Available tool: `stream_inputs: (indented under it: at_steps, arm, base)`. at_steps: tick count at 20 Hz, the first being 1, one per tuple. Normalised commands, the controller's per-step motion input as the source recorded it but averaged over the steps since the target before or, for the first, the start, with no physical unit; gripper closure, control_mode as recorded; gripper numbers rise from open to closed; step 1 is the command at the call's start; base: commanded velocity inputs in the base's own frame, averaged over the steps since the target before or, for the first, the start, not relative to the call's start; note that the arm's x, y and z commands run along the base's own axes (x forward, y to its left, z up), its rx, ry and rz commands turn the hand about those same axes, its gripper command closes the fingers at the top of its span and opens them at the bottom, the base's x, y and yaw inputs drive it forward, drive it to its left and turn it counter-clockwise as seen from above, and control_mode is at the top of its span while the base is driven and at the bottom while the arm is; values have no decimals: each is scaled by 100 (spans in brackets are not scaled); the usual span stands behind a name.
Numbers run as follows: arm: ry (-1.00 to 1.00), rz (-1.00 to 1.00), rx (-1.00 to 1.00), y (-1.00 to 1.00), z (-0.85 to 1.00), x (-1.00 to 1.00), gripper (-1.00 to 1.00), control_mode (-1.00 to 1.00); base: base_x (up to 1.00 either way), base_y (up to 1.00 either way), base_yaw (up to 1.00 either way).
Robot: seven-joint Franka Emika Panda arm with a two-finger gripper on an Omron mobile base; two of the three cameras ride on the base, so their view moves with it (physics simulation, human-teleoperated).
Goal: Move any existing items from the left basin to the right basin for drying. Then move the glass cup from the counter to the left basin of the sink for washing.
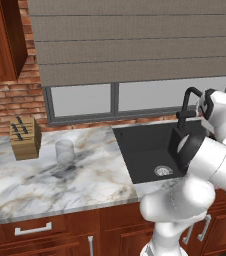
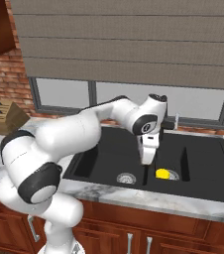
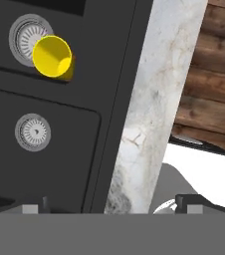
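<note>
Overhead, the gripper (image 2: 147, 161) hangs above the divider of the sink (image 2: 203, 171), fingers pointing down; the hand view catches just the bare tips at its bottom edge, well apart, so the claw reads as spread wide and carrying nothing, touching nothing. Left to right in the left base view: a wooden knife block (image 1: 25, 137) stands near the brick wall, the glass cup (image 1: 64, 151) sits upright on the counter (image 1: 45, 185) just right of it and well apart from the sink, then comes the left basin (image 1: 145, 150) with its silver drain, then the black faucet (image 1: 185, 107), partly behind the arm. The right base view adds what the arm hides there: the small yellow container (image 2: 163, 174) lies in the right basin (image 2: 205, 158), close to the divider, just right of the claw. The hand view looks into the container's (image 3: 52, 56) open mouth, beside a round drain, with a second drain in the neighbouring bowl.
</note>
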Motion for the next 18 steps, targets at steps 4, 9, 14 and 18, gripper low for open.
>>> stream_inputs:
  at_steps: [4,9,14,18]
  arm:
    - [4,0,-8,65,23,-8,-100,-100]
    - [2,0,-10,57,18,0,-100,-100]
    - [1,3,-8,57,21,0,-100,-100]
    - [0,10,-3,58,16,0,-100,-100]
  base:
    - [0,0,0]
    - [0,0,0]
    - [0,0,0]
    - [0,0,0]
